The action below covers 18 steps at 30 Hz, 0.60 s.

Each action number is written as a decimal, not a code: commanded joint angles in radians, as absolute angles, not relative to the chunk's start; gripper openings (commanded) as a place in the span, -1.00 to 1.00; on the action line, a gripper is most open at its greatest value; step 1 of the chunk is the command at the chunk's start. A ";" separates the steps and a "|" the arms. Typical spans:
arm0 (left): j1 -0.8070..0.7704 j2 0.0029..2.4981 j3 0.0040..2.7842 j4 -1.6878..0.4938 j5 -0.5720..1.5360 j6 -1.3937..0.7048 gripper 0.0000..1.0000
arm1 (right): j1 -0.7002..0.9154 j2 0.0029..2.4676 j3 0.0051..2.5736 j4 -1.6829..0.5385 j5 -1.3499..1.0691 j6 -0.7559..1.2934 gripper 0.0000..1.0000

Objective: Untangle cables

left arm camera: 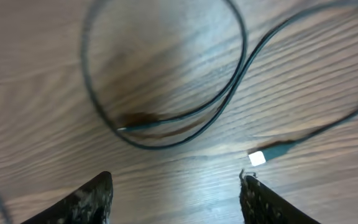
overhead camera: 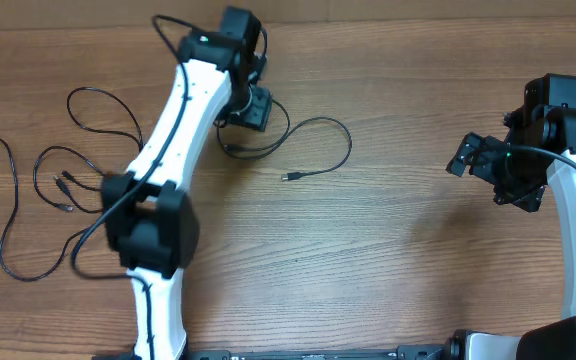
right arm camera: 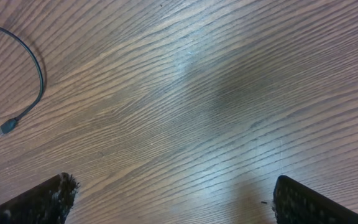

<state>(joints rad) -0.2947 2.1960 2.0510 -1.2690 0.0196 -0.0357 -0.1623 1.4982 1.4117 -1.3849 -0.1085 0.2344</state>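
close under the left wrist lens: two dark fingers (left arm camera: 95, 198) of the left gripper (left arm camera: 176, 186), spread wide, nothing but bare wood table (left arm camera: 166, 37) between them. just beyond the left gripper, a thin black cable (left arm camera: 244, 59) curled in a loop, with its plug (left arm camera: 258, 158), pale at the tip, lying near the right-hand finger and pointing left in that view. from overhead, the cable (overhead camera: 343, 140) sweeping out to the right of the left gripper (overhead camera: 251, 108) in a wide arc, long axis across the table, plug (overhead camera: 291, 177) aimed left. on the other side of the left gripper, more cables (overhead camera: 88, 110) in loose loops, partly covered by the white left arm (overhead camera: 183, 110). well apart to the right of the left gripper, right gripper (overhead camera: 468, 157) likewise spread open, holding nothing.
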 commanded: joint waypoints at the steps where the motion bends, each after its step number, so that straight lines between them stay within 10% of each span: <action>1: -0.298 2.307 2.041 -1.294 0.073 0.010 0.33 | -0.164 1.496 1.407 -1.382 -0.115 0.234 1.00; 18: -0.348 2.413 2.037 -1.276 0.068 0.031 0.30 | -0.164 1.496 1.407 -1.378 -0.115 0.234 1.00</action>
